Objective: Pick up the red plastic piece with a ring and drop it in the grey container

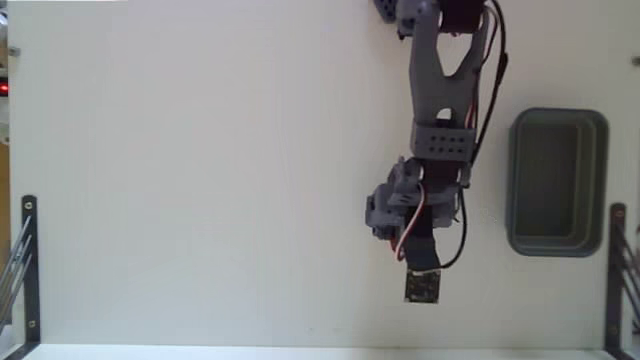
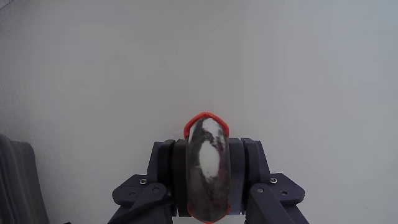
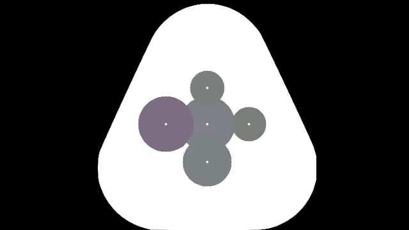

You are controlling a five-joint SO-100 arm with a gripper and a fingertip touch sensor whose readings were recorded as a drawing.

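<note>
In the wrist view the red plastic piece with a ring [image 2: 207,117] stands upright between the dark fingers of my gripper [image 2: 208,148]. Its red rim peaks above the jaws and its dark, shiny middle faces the camera. The gripper is shut on it. In the fixed view the arm reaches down from the top edge, and the gripper [image 1: 393,207] hangs over the white table, left of the grey container [image 1: 520,215]. The piece itself is hidden by the arm there. A corner of the grey container [image 2: 15,183] shows at the lower left of the wrist view.
The white table [image 1: 200,180] stretches wide to the left of the arm. Black metal brackets [image 1: 28,270] stand at the lower left and lower right table edges. A thin red wire [image 1: 408,235] runs along the wrist.
</note>
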